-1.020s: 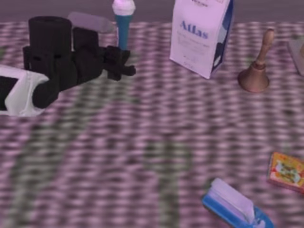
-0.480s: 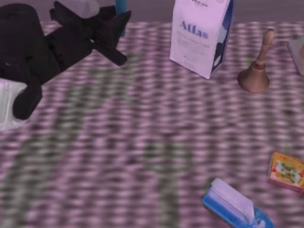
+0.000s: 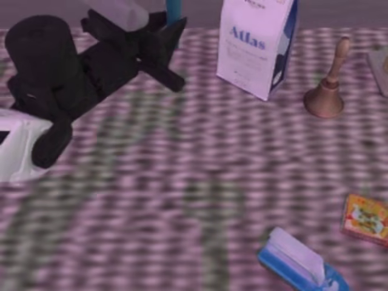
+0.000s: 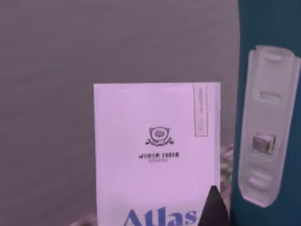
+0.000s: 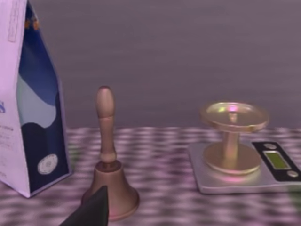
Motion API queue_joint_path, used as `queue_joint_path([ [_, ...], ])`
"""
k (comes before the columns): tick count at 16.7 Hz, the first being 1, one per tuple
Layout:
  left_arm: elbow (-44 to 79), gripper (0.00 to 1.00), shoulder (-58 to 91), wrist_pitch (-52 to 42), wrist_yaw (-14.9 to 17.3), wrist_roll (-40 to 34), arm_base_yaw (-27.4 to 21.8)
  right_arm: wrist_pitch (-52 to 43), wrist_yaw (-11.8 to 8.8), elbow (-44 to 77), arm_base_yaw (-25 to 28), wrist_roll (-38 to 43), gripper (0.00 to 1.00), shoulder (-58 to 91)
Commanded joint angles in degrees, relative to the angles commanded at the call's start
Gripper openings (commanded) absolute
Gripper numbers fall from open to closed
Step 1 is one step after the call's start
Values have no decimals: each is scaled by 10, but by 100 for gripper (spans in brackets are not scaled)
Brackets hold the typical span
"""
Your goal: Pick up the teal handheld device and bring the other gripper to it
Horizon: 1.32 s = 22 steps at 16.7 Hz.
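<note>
The teal handheld device [image 3: 173,7] hangs lifted at the table's back; the top view shows just a strip of its teal handle, and the white head is out of frame. My left gripper [image 3: 171,43] is shut on it, well above the cloth. The left wrist view shows the teal handle [image 4: 268,56] close up, with its small white button [image 4: 263,142], beside one black fingertip [image 4: 214,209]. My right gripper [image 5: 92,210] is absent from the top view and appears only as a dark wedge low in its own wrist view, near the bell.
A white and blue Atlas carton [image 3: 257,45] stands just right of the held device. A wooden-handled bell [image 3: 327,91] and a kitchen scale [image 5: 244,155] sit at the far right. An orange card pack [image 3: 365,219] and a blue-and-white flat pack [image 3: 300,264] lie front right.
My left gripper rose with the teal device, lifting it off the table until its white head left the top view. It then shifted right toward the carton.
</note>
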Motion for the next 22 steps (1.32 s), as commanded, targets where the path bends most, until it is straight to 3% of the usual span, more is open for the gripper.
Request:
queue_joint_path([
  [4,-34,0,-30,34,-99,-28,-88,0,0,0,0,0,100,0],
  [6,-44,0,-41,47,-127,-38,-117,0,0,0,0,0,100,0],
  [18,-46,0,-44,49,-133,-40,-122,0,0,1,0,0,100,1],
  [22,-46,0,-44,49,-133,-40,-122,28,-24,46,31,-4,100,63],
])
